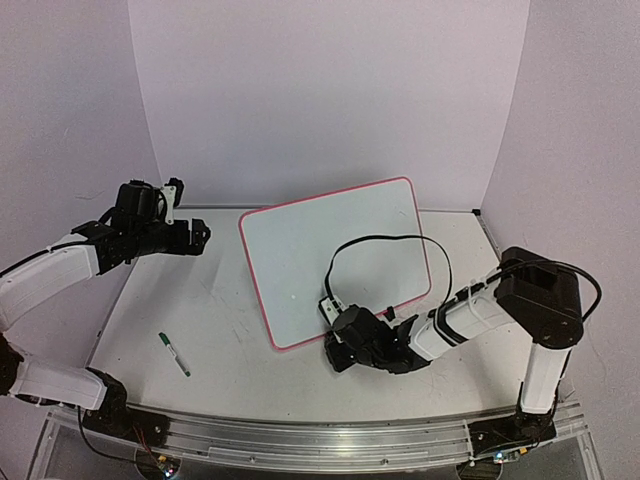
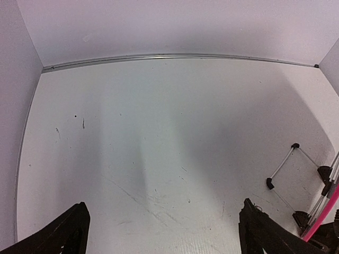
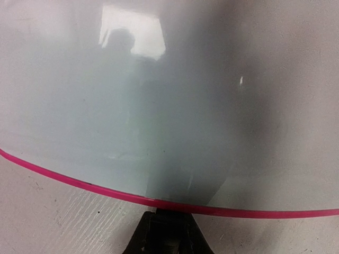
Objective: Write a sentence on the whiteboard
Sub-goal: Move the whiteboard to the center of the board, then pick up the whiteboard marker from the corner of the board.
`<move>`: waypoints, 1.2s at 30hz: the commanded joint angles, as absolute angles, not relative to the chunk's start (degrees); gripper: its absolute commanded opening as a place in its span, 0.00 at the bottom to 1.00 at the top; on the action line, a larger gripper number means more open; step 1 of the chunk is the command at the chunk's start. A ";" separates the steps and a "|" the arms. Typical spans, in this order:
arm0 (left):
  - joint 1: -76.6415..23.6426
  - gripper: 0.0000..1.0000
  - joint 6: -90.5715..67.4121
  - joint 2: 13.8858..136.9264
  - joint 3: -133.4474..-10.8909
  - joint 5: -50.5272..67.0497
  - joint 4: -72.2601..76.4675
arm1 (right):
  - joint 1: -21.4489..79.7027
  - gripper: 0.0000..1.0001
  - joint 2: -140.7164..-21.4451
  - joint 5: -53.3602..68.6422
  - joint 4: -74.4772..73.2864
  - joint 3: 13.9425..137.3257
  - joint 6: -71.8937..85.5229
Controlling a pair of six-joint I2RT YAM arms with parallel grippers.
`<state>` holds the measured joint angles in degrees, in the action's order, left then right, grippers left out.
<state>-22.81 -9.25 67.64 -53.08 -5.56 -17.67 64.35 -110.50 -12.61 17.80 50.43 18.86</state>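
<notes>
The whiteboard (image 1: 335, 255) lies tilted mid-table, glossy white with a red-pink rim. Its face is blank; no green sentence shows in any view. My right gripper (image 1: 335, 350) is low at the board's near edge. In the right wrist view its fingers (image 3: 167, 233) are shut together, tips against the pink rim (image 3: 222, 210); I cannot tell whether they pinch it. My left gripper (image 1: 200, 236) hovers open and empty over bare table at the far left, fingers (image 2: 63, 233) wide apart. A green marker (image 1: 174, 354) lies on the table at the near left.
A black cable (image 1: 390, 240) from the right arm loops over the board's near right part. The board's wire stand with black feet (image 2: 294, 169) shows behind its rim (image 2: 323, 214) in the left wrist view. Walls close the table at the back and sides.
</notes>
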 commanded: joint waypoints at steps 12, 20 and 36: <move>-22.50 1.00 -8.03 68.76 -53.32 -7.17 -16.96 | 73.22 0.07 -111.72 -15.60 9.03 53.93 25.86; -22.50 0.99 -9.20 67.89 -52.92 -7.44 -16.99 | 73.24 0.54 -108.51 -16.96 6.91 54.67 26.66; -22.41 0.99 -37.24 66.31 -50.19 -15.31 -29.45 | 73.21 0.98 -80.59 -24.14 -0.34 40.38 32.17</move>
